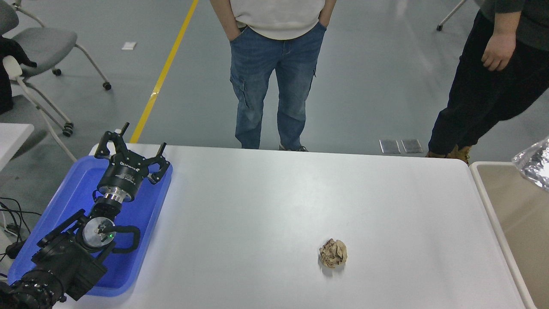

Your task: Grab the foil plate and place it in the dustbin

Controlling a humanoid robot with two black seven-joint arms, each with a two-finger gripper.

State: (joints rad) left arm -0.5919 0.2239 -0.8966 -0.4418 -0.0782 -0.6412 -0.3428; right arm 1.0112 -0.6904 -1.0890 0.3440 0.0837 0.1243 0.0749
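Note:
Only a corner of the shiny silver foil plate shows at the right edge of the head view, above the open beige dustbin that stands against the table's right side. The right arm and its gripper are out of view past that edge, so I cannot see what holds the plate. My left gripper is open and empty, parked over the blue tray at the lower left.
A small brown wadded paper ball lies on the white table, right of centre near the front. One person in jeans stands at the far side, another in dark trousers at the far right. Chairs stand at the upper left.

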